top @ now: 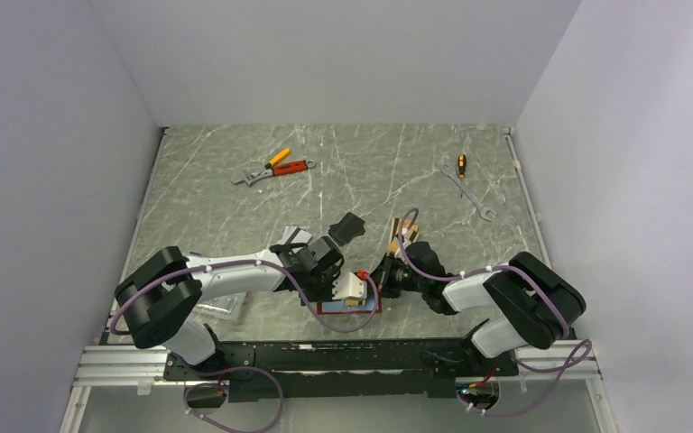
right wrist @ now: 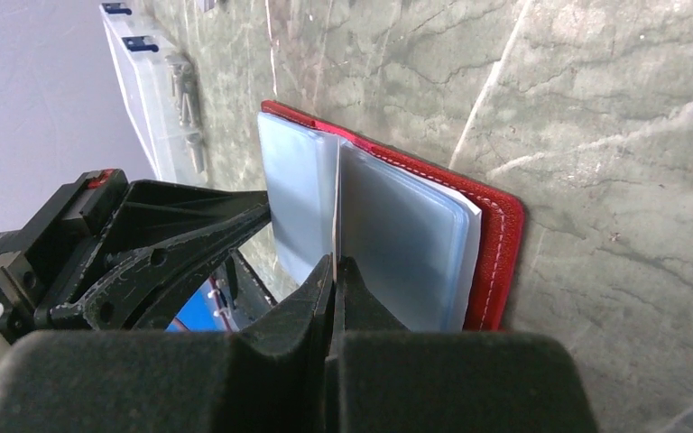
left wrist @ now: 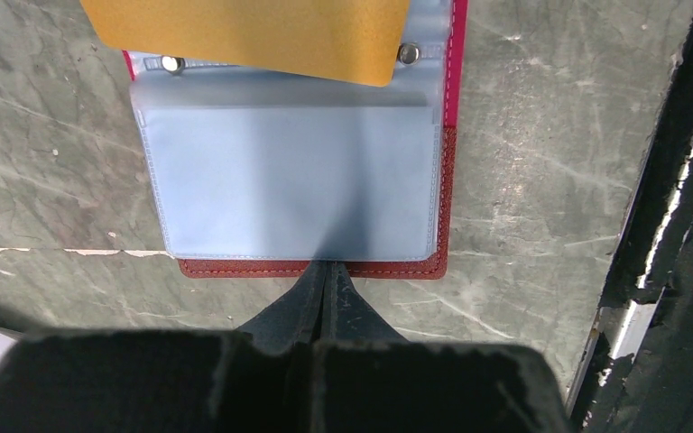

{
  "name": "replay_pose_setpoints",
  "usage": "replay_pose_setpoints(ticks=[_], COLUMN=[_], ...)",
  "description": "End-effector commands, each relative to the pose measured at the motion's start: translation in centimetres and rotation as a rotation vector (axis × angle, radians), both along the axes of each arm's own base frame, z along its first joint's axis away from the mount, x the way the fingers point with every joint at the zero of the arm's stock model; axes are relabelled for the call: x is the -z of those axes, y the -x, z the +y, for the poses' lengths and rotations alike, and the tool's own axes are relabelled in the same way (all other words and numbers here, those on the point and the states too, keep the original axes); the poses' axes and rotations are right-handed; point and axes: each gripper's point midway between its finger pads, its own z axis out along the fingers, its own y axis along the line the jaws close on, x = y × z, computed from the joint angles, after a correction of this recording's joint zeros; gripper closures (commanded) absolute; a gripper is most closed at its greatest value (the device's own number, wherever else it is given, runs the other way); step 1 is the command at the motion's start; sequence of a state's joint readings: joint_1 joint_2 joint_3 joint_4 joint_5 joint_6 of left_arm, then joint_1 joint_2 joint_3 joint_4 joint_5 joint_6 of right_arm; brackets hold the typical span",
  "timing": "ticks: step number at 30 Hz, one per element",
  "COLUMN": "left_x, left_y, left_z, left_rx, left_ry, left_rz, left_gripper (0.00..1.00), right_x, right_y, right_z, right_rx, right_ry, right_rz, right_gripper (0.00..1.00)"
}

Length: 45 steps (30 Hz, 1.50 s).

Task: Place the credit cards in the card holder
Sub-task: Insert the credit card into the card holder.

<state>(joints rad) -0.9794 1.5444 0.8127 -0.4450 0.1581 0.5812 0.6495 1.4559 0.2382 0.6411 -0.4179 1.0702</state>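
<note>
Red leather-like card holder (top: 352, 309) lies open on the grey marbled table (top: 235, 207), near its front edge; a small stack of orange-gold credit cards (top: 393, 239) rests further back. From the left wrist, the left tool (left wrist: 325, 275) is clenched, tips touching the holder's near edge, though whether they pinch it cannot be told, while an orange-gold card (left wrist: 253, 36) hangs over the far end of the bluish sleeve (left wrist: 289, 180). From the right wrist, the right tool (right wrist: 335, 271) is clamped on that card, seen edge-on above the open holder.
</note>
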Motion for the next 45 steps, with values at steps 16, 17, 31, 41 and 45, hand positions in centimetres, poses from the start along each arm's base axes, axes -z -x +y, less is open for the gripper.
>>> replay_pose_setpoints(ticks=[16,17,31,41,45], left_x=[4.4,4.4,4.3,4.2,4.1], left_y=[2.1,2.0,2.1,2.1,2.1], left_z=[3.8,3.8,4.0,4.0,4.0], left_rx=[-0.009,-0.009,0.000,0.004,0.005], left_ry=[-0.162,-0.162,-0.161,-0.162,-0.161], left_rz=[0.059,0.058,0.054,0.049,0.048], left_gripper=[1.00,1.00,1.00,1.00,1.00], right_x=[-1.9,-1.7,0.8,0.6,0.4], right_y=[-0.4,-0.3,1.0,1.0,1.1], right_z=[1.4,1.3,0.4,-0.1,0.7], right_rx=[-0.009,-0.007,0.009,0.034,0.010], right_ry=[-0.103,-0.097,-0.022,-0.028,-0.060], right_rz=[-0.067,-0.061,-0.013,-0.028,-0.021], right_gripper=[1.00,1.00,1.00,1.00,1.00])
